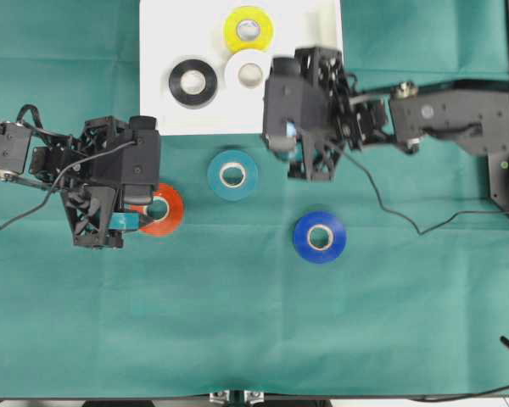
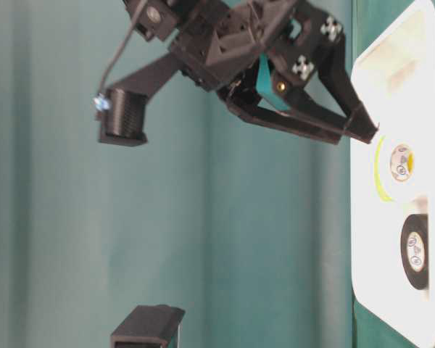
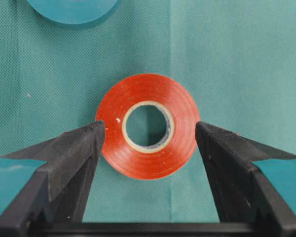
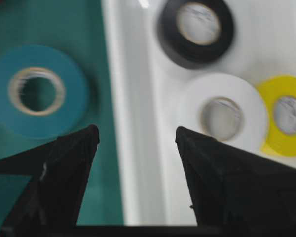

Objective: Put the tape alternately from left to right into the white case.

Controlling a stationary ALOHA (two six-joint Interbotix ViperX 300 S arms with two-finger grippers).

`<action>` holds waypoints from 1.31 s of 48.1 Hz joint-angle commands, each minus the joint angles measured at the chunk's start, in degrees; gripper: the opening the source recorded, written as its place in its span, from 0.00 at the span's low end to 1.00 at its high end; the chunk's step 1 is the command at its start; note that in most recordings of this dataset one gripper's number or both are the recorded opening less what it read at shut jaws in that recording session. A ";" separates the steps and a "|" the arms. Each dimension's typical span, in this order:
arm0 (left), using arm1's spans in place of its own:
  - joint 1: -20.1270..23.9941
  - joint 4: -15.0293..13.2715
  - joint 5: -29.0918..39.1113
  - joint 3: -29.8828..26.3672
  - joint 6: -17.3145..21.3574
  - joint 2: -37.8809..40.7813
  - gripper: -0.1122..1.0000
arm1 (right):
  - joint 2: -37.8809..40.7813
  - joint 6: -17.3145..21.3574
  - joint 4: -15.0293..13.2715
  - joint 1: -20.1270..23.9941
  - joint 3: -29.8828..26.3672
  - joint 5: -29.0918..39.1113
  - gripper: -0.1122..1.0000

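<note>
Around red roll (image 3: 147,133), left gripper (image 3: 149,136) wide, empty; right gripper (image 4: 136,136) open, empty. Off-centre closing could skid roll away.

Green cloth (image 1: 237,322) covering the table, creased, evenly lit, dark front edge

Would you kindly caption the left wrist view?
Open left gripper straddling the red tape roll on green cloth.
</note>
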 commanded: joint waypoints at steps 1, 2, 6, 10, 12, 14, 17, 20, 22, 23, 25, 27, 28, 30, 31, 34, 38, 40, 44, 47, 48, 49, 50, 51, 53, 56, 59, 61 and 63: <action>-0.18 -0.18 -0.26 -0.88 0.09 -0.62 0.95 | -1.49 0.09 0.09 1.85 -0.53 -0.35 0.75; -0.18 -0.09 -0.26 -0.88 0.09 -0.62 0.95 | -1.41 0.18 0.09 2.29 -0.53 -0.35 0.75; -0.18 -0.18 -0.26 -0.88 0.09 -0.62 0.95 | -1.49 0.18 0.44 3.78 -0.53 -0.44 0.74; -0.18 -0.18 -0.26 -0.88 0.09 -0.62 0.95 | -1.49 0.18 0.88 5.10 -0.53 -0.79 0.74; -0.18 -0.09 -0.26 -0.88 0.09 -0.70 0.95 | -1.49 0.18 0.97 5.62 -0.53 -0.97 0.74; -0.18 -0.18 -0.18 -0.88 0.09 -0.62 0.95 | -1.49 0.18 0.97 6.06 -0.53 -1.32 0.74; -0.18 -0.18 -0.26 -0.88 0.09 -0.62 0.95 | -1.41 0.18 0.88 6.50 -0.44 -1.85 0.74; -0.18 -0.09 -0.26 -0.88 0.09 -0.70 0.95 | -1.41 0.18 0.97 6.59 -0.35 -2.29 0.74; -0.18 -0.09 -0.26 -0.88 0.09 -0.62 0.95 | -1.49 0.18 0.97 6.68 -0.35 -2.46 0.74; -0.18 -0.18 -0.26 -0.88 0.09 -0.62 0.95 | -1.41 0.18 0.97 6.68 -0.35 -2.46 0.74; -0.18 -0.18 -0.26 -0.88 0.09 -0.62 0.95 | -1.41 0.18 0.97 6.68 -0.35 -2.46 0.74; -0.18 -0.09 -0.26 -0.88 0.09 -0.62 0.95 | -1.49 0.18 0.97 6.68 -0.35 -2.46 0.74; -0.18 -0.18 -0.26 -0.88 0.09 -0.62 0.95 | -1.41 0.18 0.97 6.68 -0.35 -2.46 0.74; -0.18 -0.09 -0.18 -0.88 0.09 -0.62 0.95 | -1.41 0.18 0.97 6.59 -0.35 -2.46 0.74; -0.18 -0.09 -0.26 -0.88 0.09 -0.62 0.95 | -1.41 0.18 0.97 6.68 -0.35 -2.46 0.74; -0.18 -0.18 -0.26 -0.88 0.09 -0.62 0.95 | -1.41 0.18 0.97 6.68 -0.26 -2.64 0.74; -0.18 -0.09 -0.18 -0.88 0.09 -0.70 0.95 | -1.41 0.18 0.97 6.68 0.09 -2.90 0.74; -0.18 -0.18 -0.18 -0.97 0.09 -0.70 0.95 | -1.41 0.18 0.97 6.68 0.26 -3.08 0.74; -0.26 -0.18 -0.18 -0.97 0.09 -0.70 0.95 | -1.41 0.18 0.97 6.68 0.53 -3.52 0.74; -0.18 -0.18 -0.18 -1.05 0.09 -0.62 0.95 | -1.49 0.18 0.97 6.68 0.53 -3.60 0.74; -0.18 -0.18 -0.18 -1.05 0.09 -0.62 0.95 | -1.41 0.18 0.97 6.68 0.53 -3.52 0.74; -0.18 -0.18 -0.18 -1.05 -0.09 -0.62 0.95 | -1.41 0.18 0.97 6.68 0.53 -3.60 0.74; -0.18 -0.18 -0.26 -1.14 -0.09 -0.62 0.95 | -1.49 0.18 0.97 6.68 0.53 -3.60 0.74; -0.18 -0.18 -0.26 -1.14 -0.18 -0.53 0.95 | -1.41 0.18 0.97 6.68 0.53 -3.52 0.74; -0.18 -0.18 -0.18 -1.05 -0.35 -0.44 0.95 | -1.41 0.18 0.97 6.68 0.53 -3.60 0.74; -0.26 -0.18 -0.09 -1.14 -1.05 -0.18 0.95 | -1.41 0.18 0.97 6.68 0.53 -3.60 0.74; -0.26 -0.18 0.26 -1.05 -2.37 0.44 0.95 | -1.41 0.18 0.97 6.68 0.62 -3.60 0.74; -0.18 -0.18 0.44 -1.05 -3.16 0.97 0.95 | -1.41 0.09 0.97 6.68 0.62 -3.60 0.74; -0.09 -0.18 0.53 -1.05 -3.69 1.76 0.95 | -1.32 0.09 0.97 6.68 0.62 -3.69 0.74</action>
